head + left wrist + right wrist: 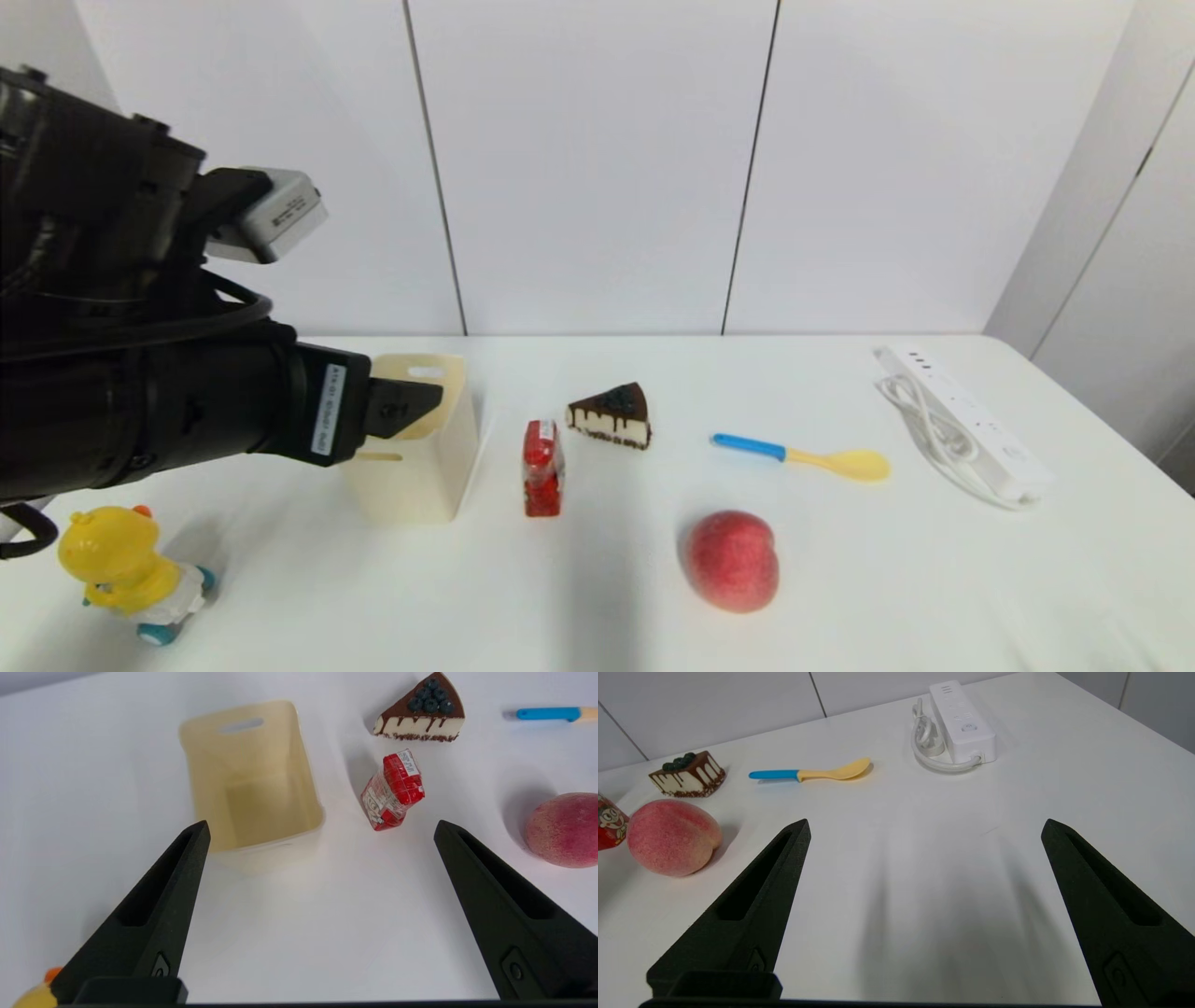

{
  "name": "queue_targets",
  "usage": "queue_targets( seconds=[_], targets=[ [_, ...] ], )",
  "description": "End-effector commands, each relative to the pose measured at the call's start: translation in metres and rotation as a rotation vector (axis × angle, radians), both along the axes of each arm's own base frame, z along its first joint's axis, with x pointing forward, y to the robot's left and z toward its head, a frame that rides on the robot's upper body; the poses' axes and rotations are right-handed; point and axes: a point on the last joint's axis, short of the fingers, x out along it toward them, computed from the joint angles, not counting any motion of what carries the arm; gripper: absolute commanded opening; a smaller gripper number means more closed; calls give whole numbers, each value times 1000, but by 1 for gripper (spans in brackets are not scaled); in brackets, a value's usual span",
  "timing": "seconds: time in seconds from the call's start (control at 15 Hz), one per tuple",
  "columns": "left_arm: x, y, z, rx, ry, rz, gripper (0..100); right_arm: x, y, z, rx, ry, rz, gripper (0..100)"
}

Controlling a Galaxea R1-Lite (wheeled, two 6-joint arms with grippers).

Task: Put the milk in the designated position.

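Observation:
The milk (543, 469), a small red carton with a folded top and mottled print, stands upright on the white table between the cream bin (415, 443) and the peach (731, 560). My left gripper (401, 406) hovers above the table over the near side of the bin, left of the carton. In the left wrist view the gripper (321, 828) is open and empty, with the milk (392, 791) ahead of it and apart from both fingers. My right gripper (925, 823) is open over bare table, with the milk (607, 828) at the picture's edge. No mark shows any designated position.
A chocolate cake slice (611, 415) sits just behind the milk. A blue-and-yellow spoon (803, 455) and a white power strip (971, 425) lie to the right. A yellow duck toy (121, 569) stands at the front left. Bare tabletop stretches along the front.

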Motion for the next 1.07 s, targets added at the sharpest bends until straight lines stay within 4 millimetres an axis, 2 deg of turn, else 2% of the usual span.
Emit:
queue_targets(
  seconds=[0.07,0.47,0.8,1.07],
  targets=[
    [-14,42,2,-70,-161,-32,100,0,0,0,1,1,0,100],
    [-39,77,-10,-88,-343,69,100,0,0,0,1,1,1,100],
    [-74,102,-34,-89,-452,169,100,0,0,0,1,1,0,100],
    [-102,115,-52,-90,-490,228,100,0,0,0,2,1,0,100]
  ],
)
